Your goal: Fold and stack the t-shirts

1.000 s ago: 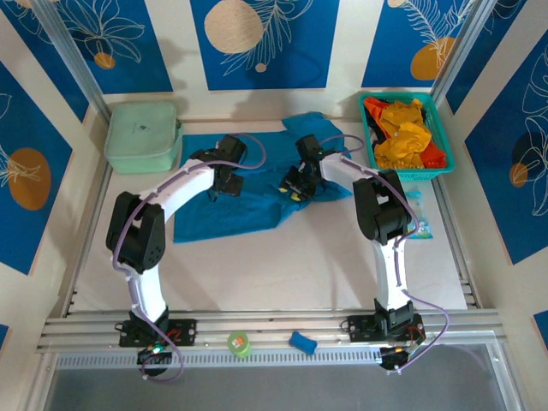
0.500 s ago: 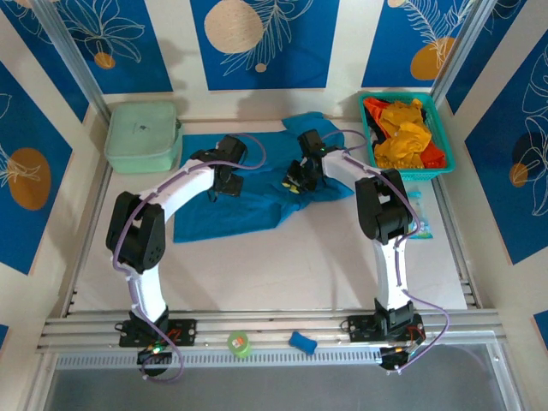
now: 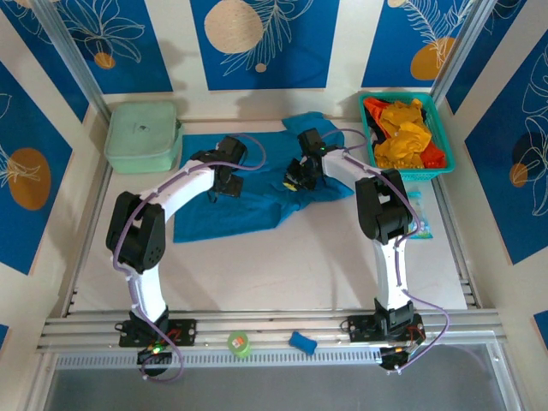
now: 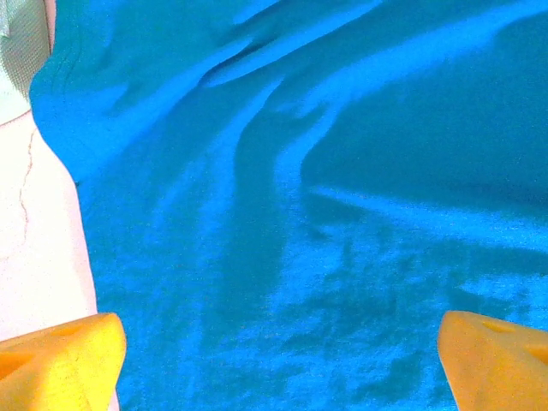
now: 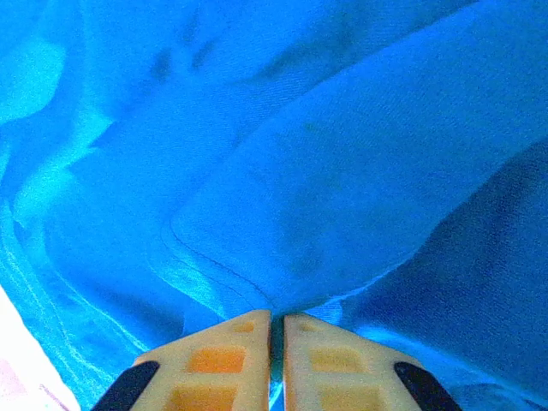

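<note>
1. Front rail. A green tape roll (image 3: 239, 343) lies between the two arm bases, well apart from the work.

2. Bench (image 3: 291, 265). The blue t-shirt (image 3: 231, 214) lies spread and wrinkled across the far half, not yet folded.

3. Left gripper (image 4: 278, 364). The jaws stand wide and empty, just above the left part of the shirt, near its edge.

4. Right gripper (image 5: 276, 330). The jaws are closed to a thin slit, pinching a raised fold of the blue t-shirt at the fingertips.

5. Far side. The mint-green case (image 3: 143, 135) sits just beside the shirt's far-left corner. The teal basket (image 3: 399, 95) at far right holds the crumpled yellow-orange t-shirts (image 3: 402, 137) and a red-orange t-shirt (image 3: 434, 156), which are waiting their turn.

Hazards, as judged from this state:

- Shallow pinch. Only the fingertips hold the fold, so a quick lift may let the cloth slip free.
- Double layer. The pinch may include more than one layer, and the fold would then bunch instead of lying flat.
- One-sided pull. While the left gripper holds nothing, any pull by the right arm may drag the whole shirt sideways.
- Snagging. The far-left corner may catch on the case.
</note>
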